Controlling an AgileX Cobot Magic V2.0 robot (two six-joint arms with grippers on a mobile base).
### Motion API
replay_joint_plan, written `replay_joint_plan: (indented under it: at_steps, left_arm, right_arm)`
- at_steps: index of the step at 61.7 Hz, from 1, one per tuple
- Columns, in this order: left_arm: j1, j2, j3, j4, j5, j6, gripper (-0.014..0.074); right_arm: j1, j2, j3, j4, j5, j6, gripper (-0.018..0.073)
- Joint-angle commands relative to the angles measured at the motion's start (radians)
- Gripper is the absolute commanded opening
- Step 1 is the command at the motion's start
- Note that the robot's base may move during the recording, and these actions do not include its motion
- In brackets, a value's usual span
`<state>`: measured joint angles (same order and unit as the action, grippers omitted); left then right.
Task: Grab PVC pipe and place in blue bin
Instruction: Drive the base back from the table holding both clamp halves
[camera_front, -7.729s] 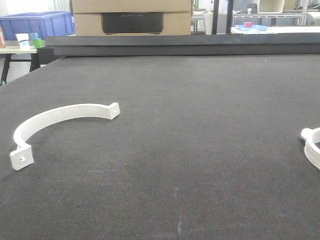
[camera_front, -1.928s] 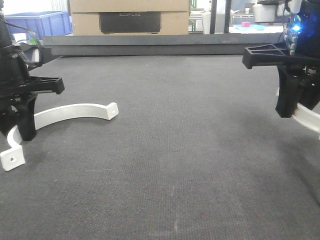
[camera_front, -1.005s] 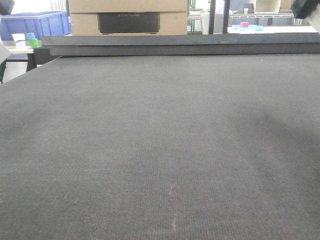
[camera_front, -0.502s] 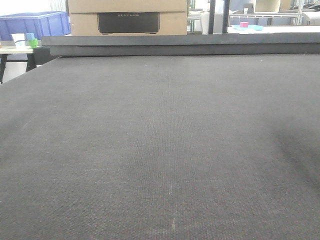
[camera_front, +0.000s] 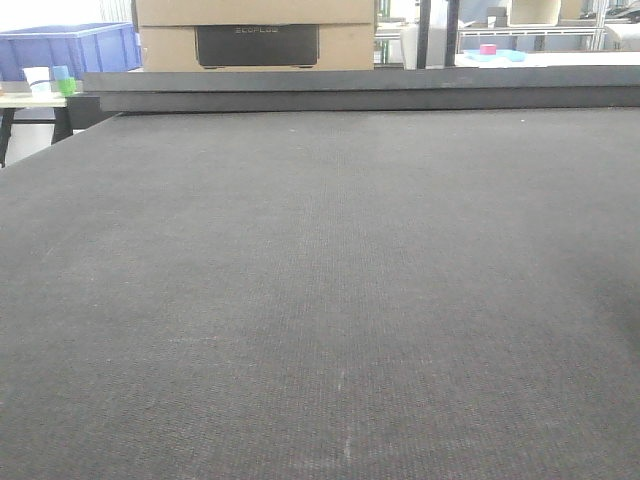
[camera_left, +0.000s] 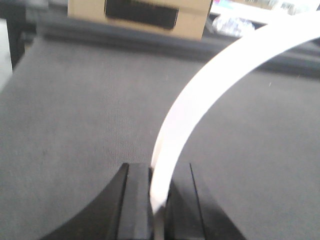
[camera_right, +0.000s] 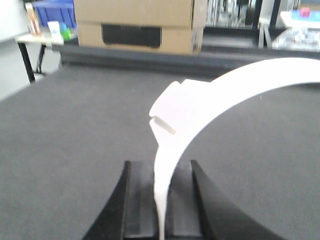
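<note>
1. Where the left wrist view looks along the arm, the left gripper (camera_left: 157, 200) is clamped on the lower end of the left pipe (camera_left: 192, 100) at the bottom centre of the frame.
2. That pipe is a white curved strip. It rises from between the fingers and arcs to the upper right corner, off the dark mat (camera_left: 75, 125).
3. In the right wrist view, the right gripper (camera_right: 162, 200) likewise squeezes the right pipe (camera_right: 185, 112) at the bottom centre.
4. This strip climbs to a flat tab near mid-frame, then sweeps to the right edge.
5. The blue bin (camera_front: 70, 48) sits at the upper left of the front view, beyond the mat's far edge and left of a cardboard box (camera_front: 255, 35).
6. The bin also shows in the right wrist view's upper left corner, well behind the held strip.
</note>
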<state>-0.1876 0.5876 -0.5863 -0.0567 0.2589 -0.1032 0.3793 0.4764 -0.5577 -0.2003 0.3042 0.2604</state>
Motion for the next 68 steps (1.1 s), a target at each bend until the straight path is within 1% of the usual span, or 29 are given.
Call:
replay_joint_plan:
  at_steps: [1,9,19,68]
  left_arm:
    - [0.005,-0.049,-0.002,0.031,-0.04,-0.003,-0.0111]
    - [0.005,-0.107,-0.002,0.041,-0.068,-0.003,-0.0111]
    - [0.005,-0.144,-0.002,0.041,-0.066,-0.003,-0.0111]
    - [0.005,-0.146,-0.002,0.041,-0.066,-0.003,-0.0111]
  right_arm:
    - [0.001,-0.029,0.0,0.0,-0.044,-0.002,-0.0169]
    - [0.001,-0.044,-0.014,0.014,-0.048,0.002,-0.0169]
    - [0.001,-0.046,-0.046,0.018,-0.033,0.002,-0.0169]
    - [0.001,-0.046,-0.046,0.018,-0.023,0.002,-0.0169]
